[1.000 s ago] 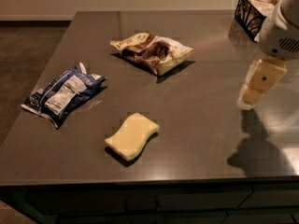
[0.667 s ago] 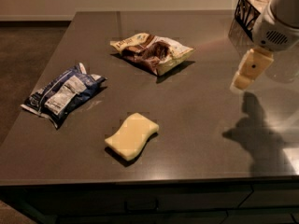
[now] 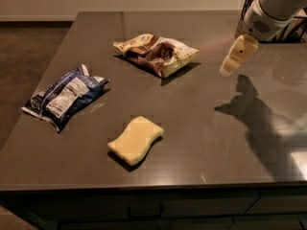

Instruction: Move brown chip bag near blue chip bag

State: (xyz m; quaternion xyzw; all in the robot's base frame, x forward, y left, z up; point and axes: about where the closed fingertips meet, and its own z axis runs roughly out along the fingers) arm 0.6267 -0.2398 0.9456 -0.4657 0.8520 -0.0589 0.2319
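Note:
The brown chip bag (image 3: 156,53), dark brown in the middle with cream-yellow ends, lies on the far middle of the dark table. The blue chip bag (image 3: 65,96), dark blue with white and grey panels, lies near the table's left edge. My gripper (image 3: 237,55) hangs above the table at the right, well to the right of the brown bag and apart from it. It holds nothing that I can see.
A pale-yellow wavy sponge (image 3: 135,140) lies near the front middle of the table (image 3: 201,143). A black and white box (image 3: 278,18) stands at the far right corner, partly behind my arm. The table's front edge runs close below the sponge.
My gripper has moved toward the far side and a little left, closer to the brown chip bag. The bags and sponge have not moved.

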